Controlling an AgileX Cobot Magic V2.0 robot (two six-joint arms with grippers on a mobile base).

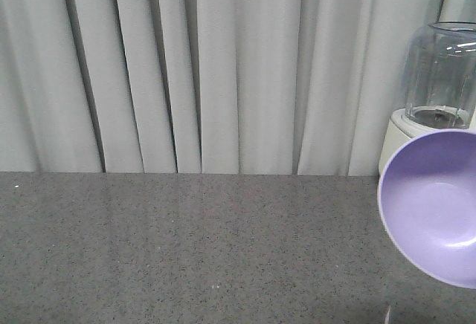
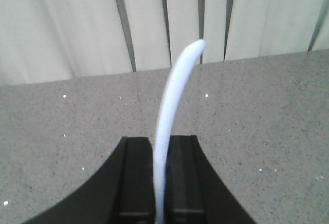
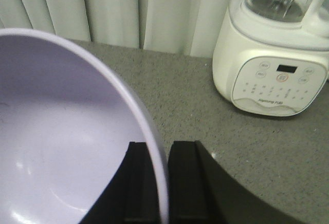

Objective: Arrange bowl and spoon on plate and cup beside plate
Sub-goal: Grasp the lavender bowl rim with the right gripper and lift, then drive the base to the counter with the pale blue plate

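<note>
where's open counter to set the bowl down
The grey counter is bare from the left edge across to the bowl, bordered behind by the curtain. The right end is crowded: the blender stands by the curtain, with the bowl held in the right tool in front of it.

tilted bowl [image 1: 435, 205], blender [image 1: 435, 90], curtain [image 1: 201, 64]

Grey speckled counter [image 1: 186, 250] open left and centre; at right, round lavender plastic bowl [image 1: 435, 205] hangs before white blender with clear jar [image 1: 435, 86]; pleated grey curtain [image 1: 223, 64] behind.
</note>
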